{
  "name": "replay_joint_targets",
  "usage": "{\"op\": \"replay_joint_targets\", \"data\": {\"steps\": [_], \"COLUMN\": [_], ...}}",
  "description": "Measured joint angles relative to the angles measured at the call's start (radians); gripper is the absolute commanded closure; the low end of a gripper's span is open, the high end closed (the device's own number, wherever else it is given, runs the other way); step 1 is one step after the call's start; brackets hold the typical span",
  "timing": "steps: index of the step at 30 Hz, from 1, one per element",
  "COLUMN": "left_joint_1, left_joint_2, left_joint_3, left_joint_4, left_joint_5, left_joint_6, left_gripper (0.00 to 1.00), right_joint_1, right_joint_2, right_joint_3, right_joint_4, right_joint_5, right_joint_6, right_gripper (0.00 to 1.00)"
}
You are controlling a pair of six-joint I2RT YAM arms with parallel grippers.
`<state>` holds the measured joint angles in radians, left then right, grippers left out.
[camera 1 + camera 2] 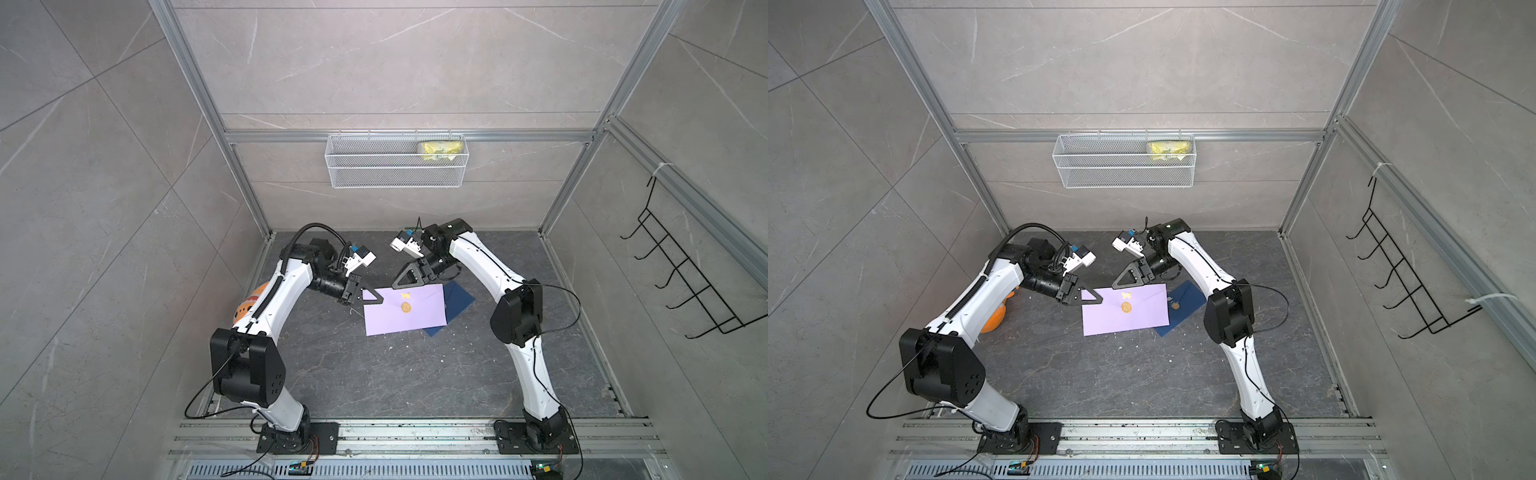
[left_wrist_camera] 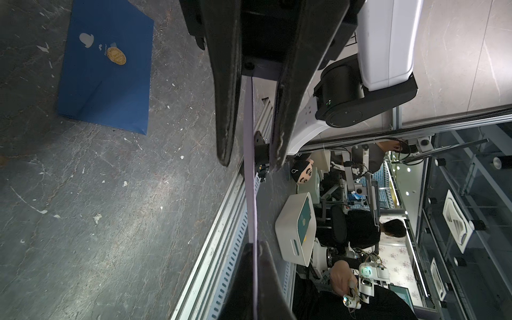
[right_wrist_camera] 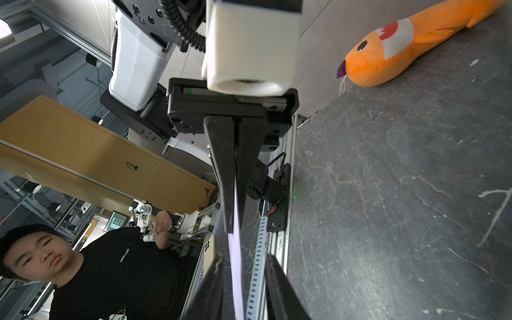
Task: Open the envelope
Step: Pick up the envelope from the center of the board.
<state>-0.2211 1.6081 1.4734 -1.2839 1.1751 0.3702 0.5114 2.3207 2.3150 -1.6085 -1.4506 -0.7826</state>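
Observation:
A lilac envelope [image 1: 405, 318] [image 1: 1125, 320] hangs high above the dark table, its flap down under a round gold seal [image 1: 406, 307]. My left gripper [image 1: 372, 297] [image 1: 1094, 297] [image 2: 255, 243] is shut on the envelope's left edge. The wrist views show that edge as a thin lilac strip [image 2: 250, 194] [image 3: 235, 249]. My right gripper [image 1: 399, 284] [image 1: 1119, 284] [image 3: 245, 260] stands open astride the far top edge. There is a gap between the paper and each of its fingers [image 3: 219, 266].
A dark blue envelope [image 1: 457, 301] [image 2: 108, 77] lies on the table behind the lilac one. An orange plush toy [image 1: 996, 320] [image 3: 388, 55] lies by the left arm. On the back wall hangs a wire basket [image 1: 397, 174], and a black hook rack [image 1: 685, 282] is on the right wall.

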Motion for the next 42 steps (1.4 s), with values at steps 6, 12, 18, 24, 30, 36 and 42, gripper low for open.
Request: {"op": "replay_joint_targets", "data": {"steps": [6,12,18,24,30,36,42], "left_joint_1": [0.0,0.0,-0.002,-0.004,0.009,0.041,0.052], "left_joint_2": [0.0,0.0,0.001,0.001,-0.032,-0.207,-0.473], "left_joint_3": [0.0,0.002,0.002,0.002,-0.001,-0.068,-0.343], "left_joint_4": [-0.003,-0.002,-0.003,-0.005,0.116,0.344,0.69], "left_joint_5": [-0.014,-0.02,-0.022,-0.026,-0.105,-0.369,-0.879], "left_joint_6": [-0.003,-0.003,-0.004,-0.012,-0.099,-0.301,-0.589], "left_gripper": [1.0,1.0,1.0,0.85,0.49,0.06,0.0], "right_joint_1": [0.018,0.026,0.029,0.03,0.047,0.047,0.005], "right_joint_2": [-0.006,-0.018,-0.043,-0.053,-0.11,-0.212,-0.333], "right_joint_3": [-0.008,-0.018,-0.046,-0.048,-0.113,-0.2,-0.375], "right_joint_4": [0.0,-0.003,0.0,0.021,0.164,0.444,0.769], "right_joint_5": [0.023,0.037,0.064,0.084,0.181,0.39,0.648], "right_joint_6": [0.0,0.013,0.067,0.13,0.314,0.611,0.891], "right_gripper": [0.78,0.81,0.96,1.0,1.0,1.0,1.0]}}
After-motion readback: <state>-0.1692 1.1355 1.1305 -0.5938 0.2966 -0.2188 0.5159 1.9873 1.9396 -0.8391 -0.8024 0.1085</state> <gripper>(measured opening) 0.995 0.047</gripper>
